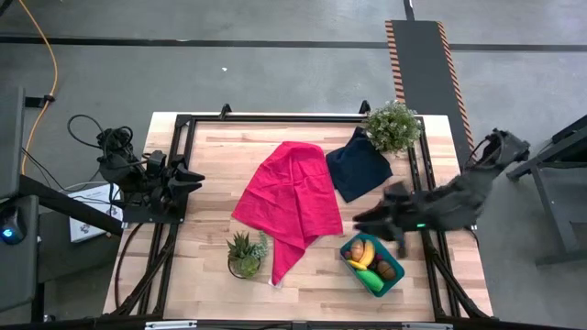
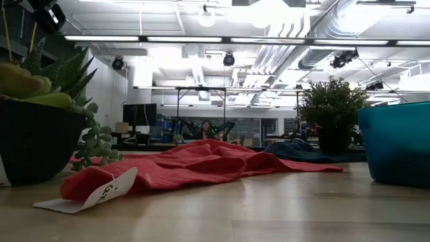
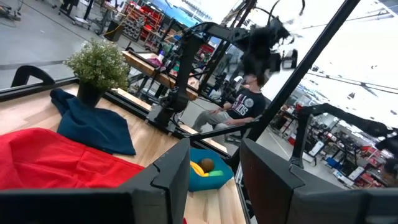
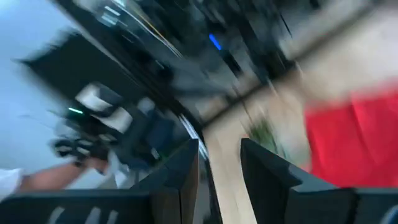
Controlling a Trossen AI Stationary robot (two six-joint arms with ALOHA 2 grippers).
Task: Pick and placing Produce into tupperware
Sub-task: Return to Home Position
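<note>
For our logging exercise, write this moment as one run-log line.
produce: in tupperware | right gripper: open, empty, over table near tupperware | left gripper: open, empty, at table's left edge

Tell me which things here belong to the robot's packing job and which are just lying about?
Job: teal tub; toy produce inside it; right gripper, open, near the tub; left gripper, open, at the table's left edge.
Lying about: red cloth; navy cloth; bushy potted plant; succulent pot.
</note>
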